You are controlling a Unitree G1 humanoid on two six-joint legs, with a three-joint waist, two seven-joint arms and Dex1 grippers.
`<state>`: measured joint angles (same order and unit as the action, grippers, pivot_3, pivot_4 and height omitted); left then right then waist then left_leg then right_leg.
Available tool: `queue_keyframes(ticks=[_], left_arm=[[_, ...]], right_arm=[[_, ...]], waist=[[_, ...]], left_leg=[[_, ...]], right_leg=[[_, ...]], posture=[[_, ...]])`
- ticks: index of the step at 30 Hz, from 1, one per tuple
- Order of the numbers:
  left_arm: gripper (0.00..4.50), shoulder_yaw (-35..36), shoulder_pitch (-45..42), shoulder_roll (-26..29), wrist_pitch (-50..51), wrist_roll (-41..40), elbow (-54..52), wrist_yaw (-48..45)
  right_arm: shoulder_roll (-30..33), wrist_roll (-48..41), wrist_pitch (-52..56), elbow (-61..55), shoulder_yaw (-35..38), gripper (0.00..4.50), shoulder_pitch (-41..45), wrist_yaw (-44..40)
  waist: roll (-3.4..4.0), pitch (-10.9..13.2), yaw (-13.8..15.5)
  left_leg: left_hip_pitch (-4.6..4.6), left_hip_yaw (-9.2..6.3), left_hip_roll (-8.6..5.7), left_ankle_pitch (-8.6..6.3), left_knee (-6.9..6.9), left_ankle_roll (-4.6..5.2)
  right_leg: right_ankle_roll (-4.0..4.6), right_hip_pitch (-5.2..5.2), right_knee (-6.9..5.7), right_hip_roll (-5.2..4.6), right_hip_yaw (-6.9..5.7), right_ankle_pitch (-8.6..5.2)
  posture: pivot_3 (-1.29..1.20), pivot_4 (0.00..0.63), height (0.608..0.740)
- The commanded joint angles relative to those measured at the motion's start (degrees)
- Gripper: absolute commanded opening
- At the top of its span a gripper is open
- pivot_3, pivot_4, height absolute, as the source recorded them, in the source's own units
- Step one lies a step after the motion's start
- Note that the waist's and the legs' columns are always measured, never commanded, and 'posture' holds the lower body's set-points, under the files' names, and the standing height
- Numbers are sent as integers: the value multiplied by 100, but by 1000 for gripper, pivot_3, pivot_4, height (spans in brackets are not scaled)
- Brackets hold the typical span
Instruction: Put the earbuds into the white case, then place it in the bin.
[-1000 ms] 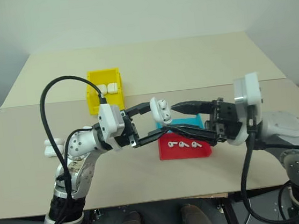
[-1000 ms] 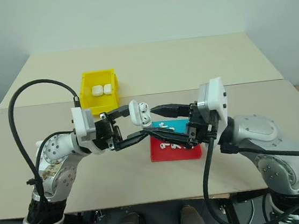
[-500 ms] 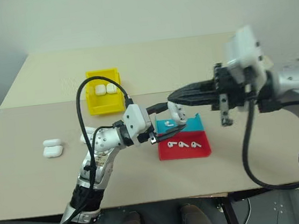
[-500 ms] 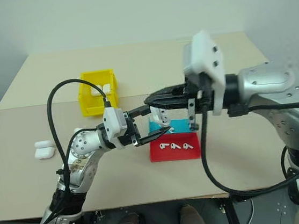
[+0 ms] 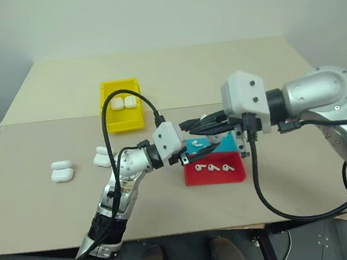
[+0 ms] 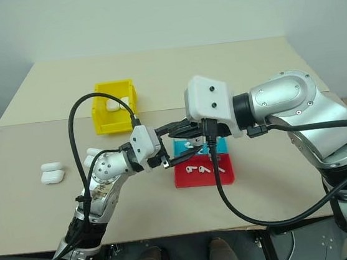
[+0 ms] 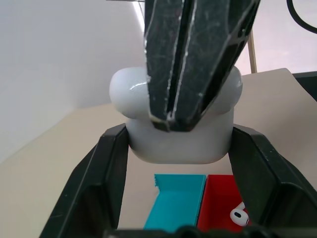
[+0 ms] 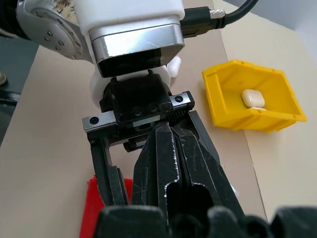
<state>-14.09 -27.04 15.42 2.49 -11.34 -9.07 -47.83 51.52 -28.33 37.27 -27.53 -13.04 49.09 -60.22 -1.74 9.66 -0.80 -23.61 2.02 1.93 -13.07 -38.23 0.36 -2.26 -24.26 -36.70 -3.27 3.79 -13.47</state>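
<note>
While the left gripper [image 7: 179, 163] clamps the white case [image 7: 179, 134] above the blue tray [image 5: 216, 143] and red tray [image 5: 215, 174], the right gripper [image 7: 190, 64], fingers together, presses on its top, seemingly closing the lid. Three earbuds [image 5: 213, 168] lie in the red tray, and spare cases [image 5: 61, 171] wait near the table's left edge. Two cases already sit in the yellow bin [image 5: 121, 104], side by side. Judging by this, several cases remain to be carried there; the tabletop between is bare.
</note>
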Motion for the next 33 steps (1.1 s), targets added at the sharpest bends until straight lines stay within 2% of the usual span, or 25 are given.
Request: queue_keyframes(ticks=[1, 14, 19, 21, 25, 27, 33], left_arm=[[2764, 175, -9, -35, -217, -246, -289, 4], [2764, 362, -13, -78, -394, -291, -163, 97], [2764, 761, -239, 143, 189, -102, -302, 713], [2764, 1084, -526, -24, 554, -71, -232, 1417], [2764, 1623, -1579, -101, 1187, 355, 756, 2675], [2764, 1894, -2286, -89, 1489, 597, 1880, 3458], [2764, 1982, -2957, -113, 1679, 1052, 3491, 4483]], right_arm=[[150, 288, -160, 74, 103, 29, -46, -102], [17, -21, -238, 211, 1076, 29, 26, -5], [-102, -239, -135, 125, 1838, 29, -296, 425], [-89, -183, -159, 14, 2020, 29, -669, 586], [-254, -167, -94, -205, 2203, 29, -1373, 1040], [-396, -71, -155, -325, 2071, 29, -1694, 1254], [-375, 196, -173, -489, 1854, 29, -2081, 1430]], waist=[[0, 0, -1], [0, 0, -1], [0, 0, 4], [-1, 0, 19], [-2, 1, 65], [-2, 0, 73], [-3, -1, 11]], left_leg=[[0, 0, 0, 0, 0, 0], [2, 0, 0, 0, -1, 0], [2, -2, 1, 0, -1, 0], [3, -5, -1, 0, -2, 0], [-14, -15, -5, 0, -23, 0], [-13, -18, -8, 0, -29, 0], [-17, -22, -9, -2, -27, 3]], right_leg=[[0, 0, 0, 0, 0, 0], [0, 1, -3, -1, 0, 0], [1, 2, -4, 0, -1, 1], [0, 6, -3, -1, -3, 1], [-10, 7, -3, -4, -12, 7], [-12, 9, -5, -3, -12, 8], [-13, 3, -2, -1, -12, 8]], posture=[[0, 150, 740], [0, 150, 740], [0, 150, 740], [0, 150, 740], [0, 150, 740], [0, 150, 740], [0, 150, 740]])
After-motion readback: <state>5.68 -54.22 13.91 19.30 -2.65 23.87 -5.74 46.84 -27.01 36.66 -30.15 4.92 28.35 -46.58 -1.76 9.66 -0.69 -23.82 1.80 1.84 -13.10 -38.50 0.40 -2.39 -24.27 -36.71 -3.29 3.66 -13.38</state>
